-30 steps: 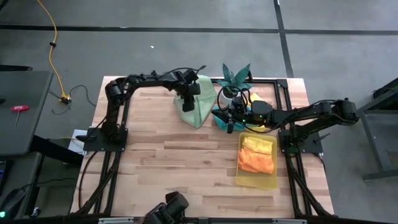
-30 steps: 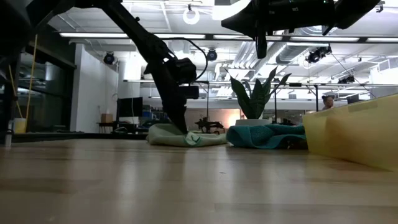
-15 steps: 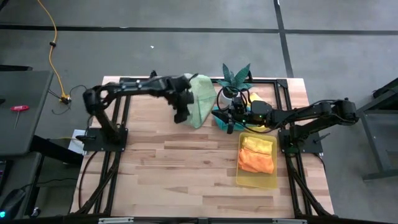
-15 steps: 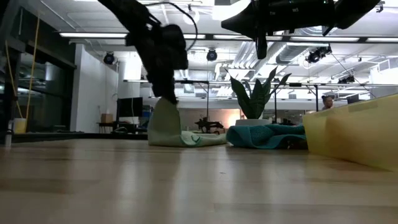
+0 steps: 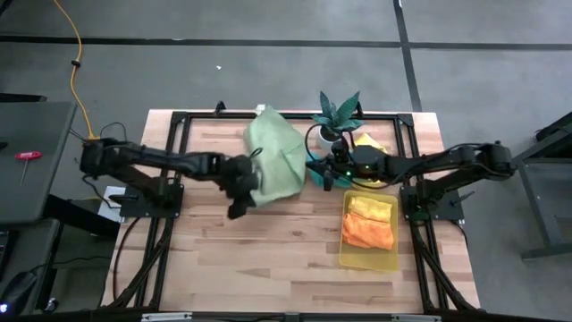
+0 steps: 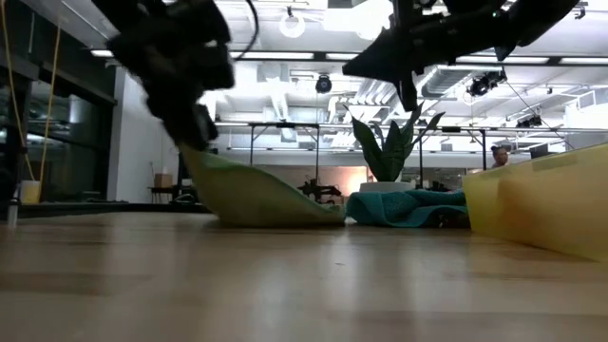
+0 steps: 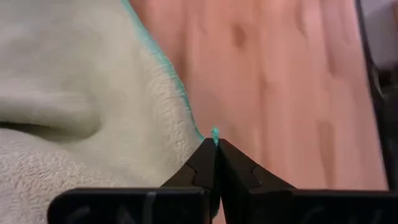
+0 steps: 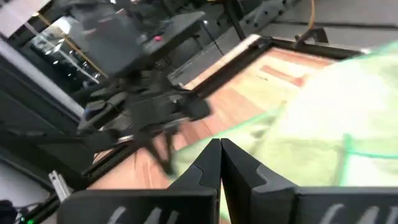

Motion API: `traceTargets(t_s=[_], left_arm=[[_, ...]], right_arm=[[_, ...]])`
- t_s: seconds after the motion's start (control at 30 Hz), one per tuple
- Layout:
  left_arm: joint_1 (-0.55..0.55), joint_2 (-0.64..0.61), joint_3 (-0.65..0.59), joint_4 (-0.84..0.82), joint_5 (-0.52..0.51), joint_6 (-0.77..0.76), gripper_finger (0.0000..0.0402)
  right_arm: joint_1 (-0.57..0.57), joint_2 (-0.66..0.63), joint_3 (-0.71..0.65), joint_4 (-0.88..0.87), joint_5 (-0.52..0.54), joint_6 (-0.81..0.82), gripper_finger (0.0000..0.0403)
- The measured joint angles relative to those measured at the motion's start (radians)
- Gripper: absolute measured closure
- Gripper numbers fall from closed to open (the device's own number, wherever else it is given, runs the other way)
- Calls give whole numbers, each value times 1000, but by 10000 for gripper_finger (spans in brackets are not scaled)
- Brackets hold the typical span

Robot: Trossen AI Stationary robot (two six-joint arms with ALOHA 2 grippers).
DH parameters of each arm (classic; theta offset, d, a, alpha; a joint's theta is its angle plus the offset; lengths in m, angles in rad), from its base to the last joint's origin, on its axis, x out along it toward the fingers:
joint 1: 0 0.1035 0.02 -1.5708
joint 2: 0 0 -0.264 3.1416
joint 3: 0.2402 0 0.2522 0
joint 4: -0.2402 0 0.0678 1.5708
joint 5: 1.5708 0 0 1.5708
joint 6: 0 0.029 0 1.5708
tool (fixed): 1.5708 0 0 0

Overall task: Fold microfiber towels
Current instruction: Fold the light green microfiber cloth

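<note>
A pale green towel (image 5: 277, 163) with a teal-stitched hem is drawn out across the far middle of the wooden table (image 5: 223, 241), one corner pinched in the closed fingers of the left gripper (image 5: 239, 199), which holds it off the wood so the cloth slopes down to the tabletop in the low view. The nap looks thick and soft in the left wrist view, where the hem's corner pokes out just past the shut fingertips (image 7: 214, 149). The right gripper (image 5: 323, 175) hangs just beside the green towel's right edge, its fingers pressed together on nothing that shows. Beneath it, a teal towel (image 6: 408, 207) lies bunched on the table, between the green cloth and a translucent yellow tray (image 5: 368, 259). Inside the tray, a yellow towel (image 5: 371, 208) and an orange towel (image 5: 368, 233) rest folded, side by side. A small spiky plant (image 5: 338, 111) stands at the table's far edge, near the teal towel. The table is pale butcher-block framed by black rails, set on a grey floor where a yellow cable (image 5: 79, 80) trails off to the left. Beyond the table, the low view takes in a bright workshop with strip lights and a person (image 6: 500, 155) far off at right.
</note>
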Motion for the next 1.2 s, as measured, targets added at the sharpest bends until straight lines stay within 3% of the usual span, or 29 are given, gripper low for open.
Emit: traceTargets(t_s=[0.3,0.5,0.6,0.83,1.2], left_arm=[[-169,-209,-110,-113,-24,-106,402],[-195,-297,-152,-110,-131,-176,401],[-194,-307,-153,-91,-136,-201,401],[-195,-312,-152,-39,-136,-214,401],[-195,-312,-152,-27,-152,-214,401]], right_arm=[[-8,207,202,-171,-69,-51,402],[-39,430,427,-370,-222,-165,388],[-69,537,541,-473,-273,-232,354],[-130,770,749,-618,-259,-403,262],[-146,940,918,-748,-265,-566,247]])
